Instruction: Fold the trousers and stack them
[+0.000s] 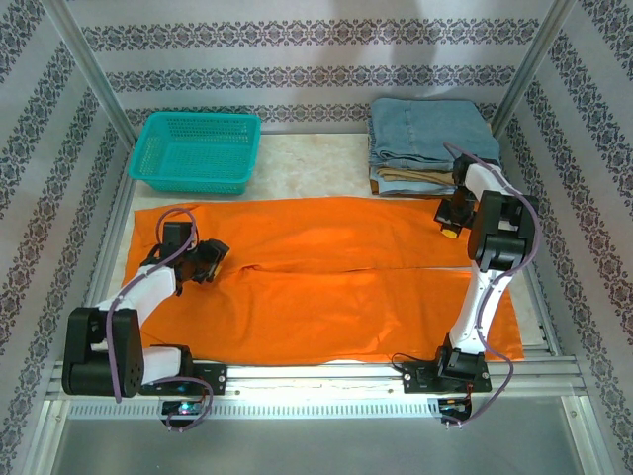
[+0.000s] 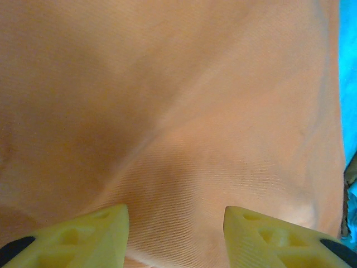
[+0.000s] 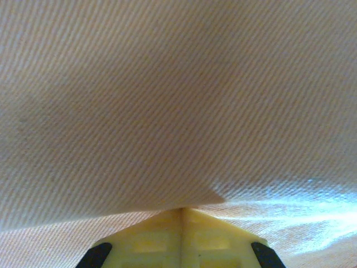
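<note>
Across the pale table [image 1: 316, 163], spread flat and covering most of the width: bright orange trousers [image 1: 326, 287], waist to the left, both legs running right, a thin dark gap between the legs. Near edge lying along the front rail; right hems close to the table's right side; left end just short of the left frame post. Behind the far edge, a bare strip of tabletop, widest between the two things at the back. Back right, just beyond the far leg: folded light blue denim pair [image 1: 430, 129] stacked on a folded tan pair [image 1: 410, 180]. Back left, near the waist corner but apart from it: teal basket [image 1: 193, 184], mesh-walled, upright. Over the waist end, low above the cloth: left gripper [image 1: 213, 259], seen from its wrist as two yellow fingers set apart [image 2: 175, 211], jaws open, orange fabric rising in a soft ridge between and beyond them, a sliver of teal at the right edge. At the hem end of the far leg, next to the stack: right gripper [image 1: 450, 226], jaws closed tip to tip [image 3: 183, 211] against twill weave, a fold corner just beside the tips; cannot tell whether cloth is pinched.
</note>
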Robot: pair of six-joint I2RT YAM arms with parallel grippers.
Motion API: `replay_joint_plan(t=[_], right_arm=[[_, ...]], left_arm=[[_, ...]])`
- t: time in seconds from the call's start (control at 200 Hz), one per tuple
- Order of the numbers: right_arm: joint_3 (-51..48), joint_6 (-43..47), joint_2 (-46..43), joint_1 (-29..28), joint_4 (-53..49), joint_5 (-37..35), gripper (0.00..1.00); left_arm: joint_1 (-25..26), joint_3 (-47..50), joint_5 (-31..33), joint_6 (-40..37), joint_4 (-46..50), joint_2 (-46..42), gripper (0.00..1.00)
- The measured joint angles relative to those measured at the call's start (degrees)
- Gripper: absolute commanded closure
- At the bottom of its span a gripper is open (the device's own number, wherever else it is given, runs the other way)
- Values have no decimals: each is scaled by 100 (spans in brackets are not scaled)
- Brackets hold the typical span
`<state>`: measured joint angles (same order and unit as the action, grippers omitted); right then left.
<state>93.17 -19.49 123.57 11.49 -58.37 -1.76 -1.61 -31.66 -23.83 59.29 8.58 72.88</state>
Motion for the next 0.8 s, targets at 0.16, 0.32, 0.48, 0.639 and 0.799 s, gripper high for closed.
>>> replay_joint_plan(t=[0.16,0.32,0.48,0.639,0.799], right_arm=[[-437,-52,-527,-205,177,-286,100],[-1720,-306,-2337,-1084,614,-103,100],[-3399,-636,-3517,-1836,1115,595,100],[-4511,-811,-3283,-1604,1335,1099,100],[-4435,-918,-3143,-1241,1493,1523,100]], left_arm=[[15,-354,-155,-260,0,81,51],[372,-433,11,-444,118,-225,48],[951,-260,74,-463,24,-302,48],[986,249,203,-341,-157,-9,49],[986,339,306,-142,-621,387,51]])
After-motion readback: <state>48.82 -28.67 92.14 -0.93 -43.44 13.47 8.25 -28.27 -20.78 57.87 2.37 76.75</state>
